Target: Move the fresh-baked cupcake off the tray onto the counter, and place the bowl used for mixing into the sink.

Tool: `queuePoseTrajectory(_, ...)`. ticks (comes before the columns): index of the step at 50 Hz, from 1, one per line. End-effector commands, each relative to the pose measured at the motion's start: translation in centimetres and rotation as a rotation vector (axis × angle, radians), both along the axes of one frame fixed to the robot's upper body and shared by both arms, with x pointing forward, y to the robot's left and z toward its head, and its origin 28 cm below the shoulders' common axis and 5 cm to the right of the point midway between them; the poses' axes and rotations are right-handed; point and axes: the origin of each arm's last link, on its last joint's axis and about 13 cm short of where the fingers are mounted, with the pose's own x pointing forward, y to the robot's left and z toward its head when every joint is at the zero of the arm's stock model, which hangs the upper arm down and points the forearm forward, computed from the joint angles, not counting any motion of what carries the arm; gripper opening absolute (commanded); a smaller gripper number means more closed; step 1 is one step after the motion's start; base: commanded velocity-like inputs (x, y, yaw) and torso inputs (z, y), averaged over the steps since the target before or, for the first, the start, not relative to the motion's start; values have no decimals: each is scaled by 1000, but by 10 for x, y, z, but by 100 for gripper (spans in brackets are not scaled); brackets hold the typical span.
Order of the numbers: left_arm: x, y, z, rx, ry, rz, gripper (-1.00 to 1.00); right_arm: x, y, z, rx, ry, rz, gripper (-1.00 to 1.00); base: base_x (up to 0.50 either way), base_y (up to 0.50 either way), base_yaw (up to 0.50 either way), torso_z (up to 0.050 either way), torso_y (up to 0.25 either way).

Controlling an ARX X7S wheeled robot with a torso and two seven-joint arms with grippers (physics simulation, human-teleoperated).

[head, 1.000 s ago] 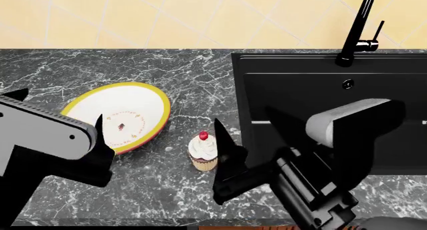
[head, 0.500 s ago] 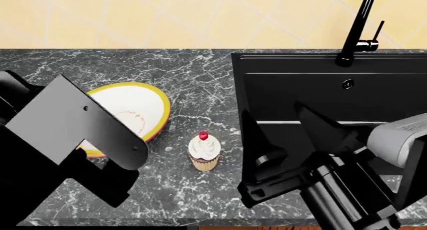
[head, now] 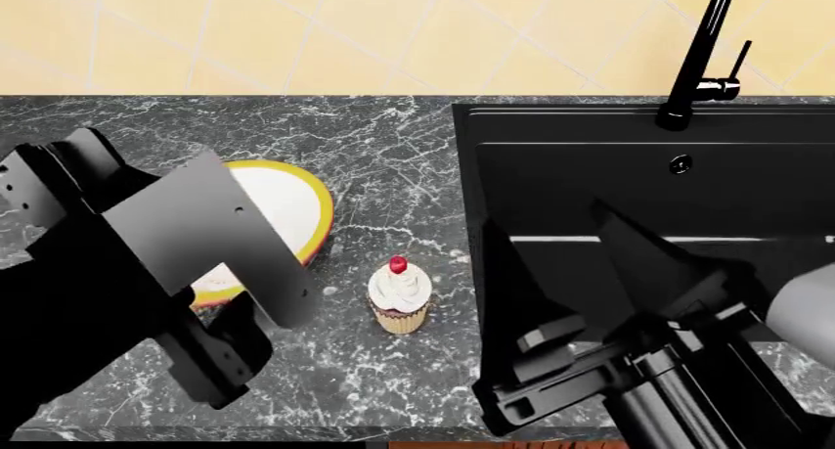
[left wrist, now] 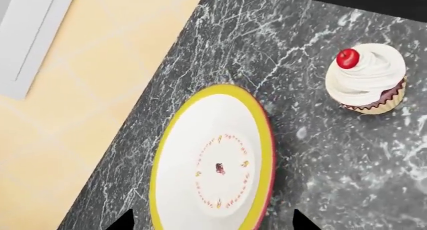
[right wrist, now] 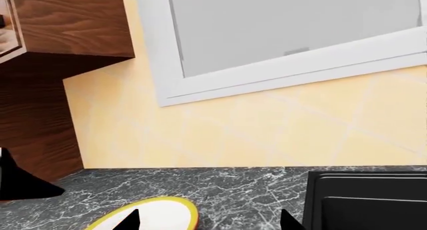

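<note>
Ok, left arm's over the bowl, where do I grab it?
Probably the yellow rim of the bowl, one finger inside and one outside, coming down from above. It lies wide, shallow and flat on the counter, so only the thin raised edge fits between the fingers.

The left arm reaches forward, its gripper (left wrist: 210, 221) spread wide (only the fingertips show). The right gripper (head: 581, 258) points forward with fingers parted and empty.
</note>
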Motion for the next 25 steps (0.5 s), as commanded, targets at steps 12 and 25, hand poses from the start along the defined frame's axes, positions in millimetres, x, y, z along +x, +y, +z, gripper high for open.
queuePoseTrajectory(12, 17, -1, -4, 128, 63, -65, 100, -3, -1, -3, -4, 9, 1, 100, 0, 0, 0, 0, 0)
queuePoseTrajectory(25, 36, -1, -7, 164, 62, -53, 100, -5, -2, -2, 3, 6, 1, 100, 0, 0, 0, 0, 0)
